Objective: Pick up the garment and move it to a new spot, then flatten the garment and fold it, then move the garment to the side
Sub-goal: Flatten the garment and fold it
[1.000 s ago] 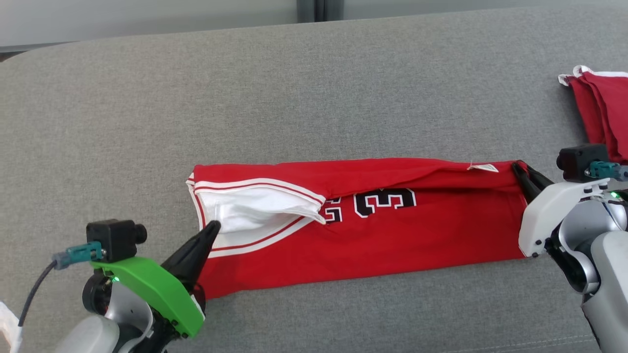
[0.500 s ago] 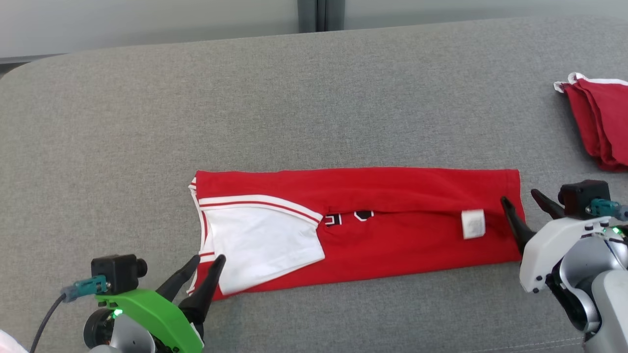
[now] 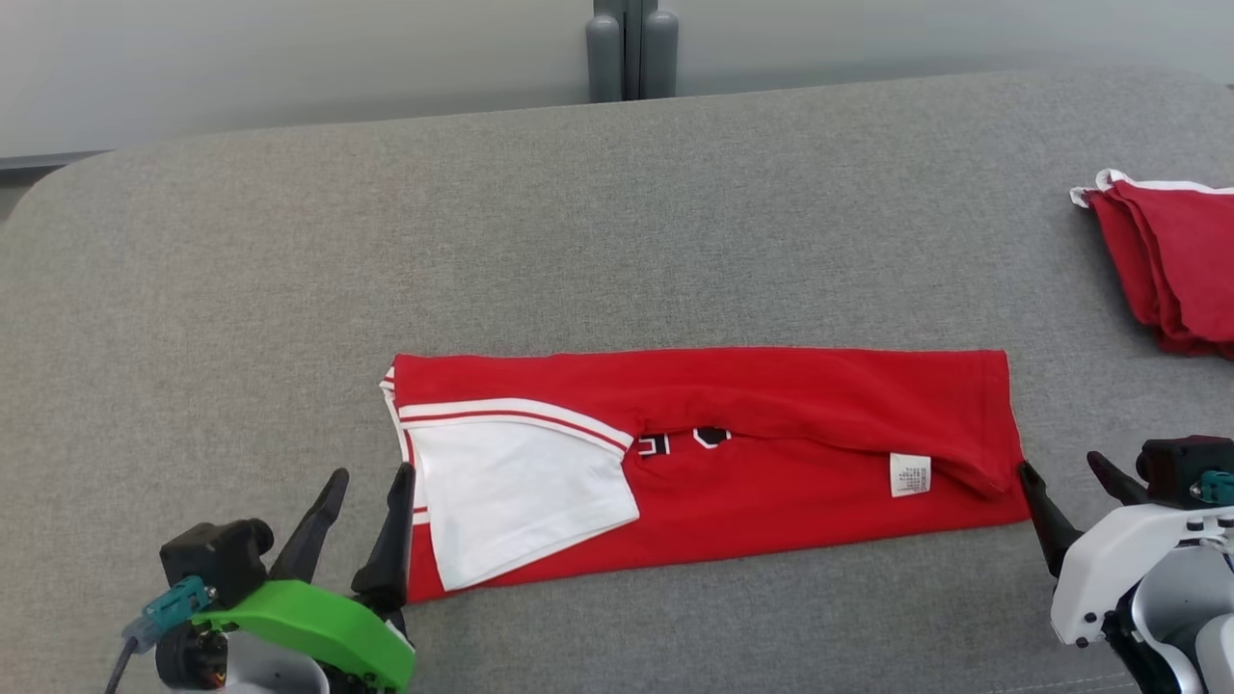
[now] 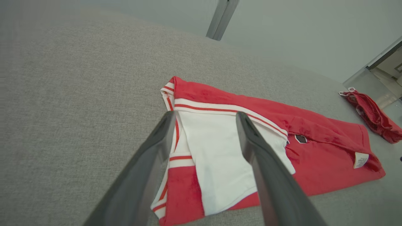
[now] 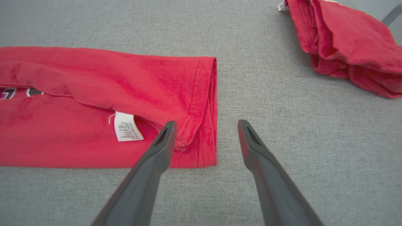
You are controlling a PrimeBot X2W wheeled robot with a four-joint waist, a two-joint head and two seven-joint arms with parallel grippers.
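Since 1 second ago, left gripper point(image 3: 371, 470) and right gripper point(image 3: 1059, 463) have let go, fingers apart. Head view: red garment point(image 3: 771, 395) lies folded on grey cushion point(image 3: 289, 289), grippers at its 2 ends. Left wrist view: fingers point(image 4: 246, 135) flank its white panel point(image 4: 213, 150). Right wrist view: another red pile point(image 5: 345, 47) lies well apart from it.

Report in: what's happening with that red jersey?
Left gripper jaws open at striped end of jersey. Right gripper jaws open at its hem. Jersey folded lengthwise, free. Second red garment lies apart.
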